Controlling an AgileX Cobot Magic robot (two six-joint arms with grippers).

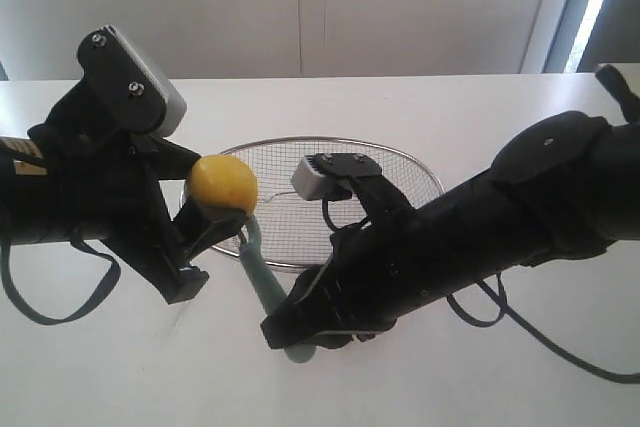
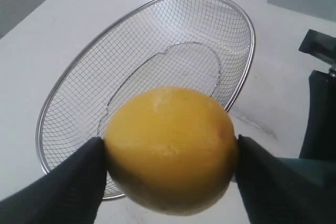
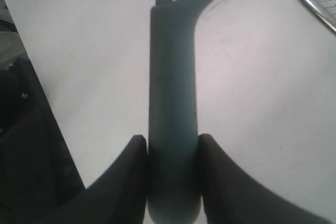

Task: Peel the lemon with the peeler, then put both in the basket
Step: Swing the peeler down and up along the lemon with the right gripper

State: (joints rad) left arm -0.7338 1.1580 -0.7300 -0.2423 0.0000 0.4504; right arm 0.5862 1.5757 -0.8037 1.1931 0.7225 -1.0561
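Observation:
My left gripper (image 1: 222, 209) is shut on the yellow lemon (image 1: 223, 183), held above the white table at the near left rim of the wire basket (image 1: 400, 162). In the left wrist view the lemon (image 2: 170, 148) fills the space between both black fingers, with the basket (image 2: 68, 90) behind it. My right gripper (image 1: 300, 322) is shut on the teal handle of the peeler (image 1: 262, 277), whose head points up toward the underside of the lemon. In the right wrist view the peeler handle (image 3: 173, 108) is pinched between the two fingers; its head is cut off at the frame edge.
The white table (image 1: 450, 107) runs back to a pale wall. Both black arms cross the front half of the scene, and a cable (image 1: 560, 352) loops under the right arm. The basket rim (image 3: 310, 3) shows at one corner of the right wrist view.

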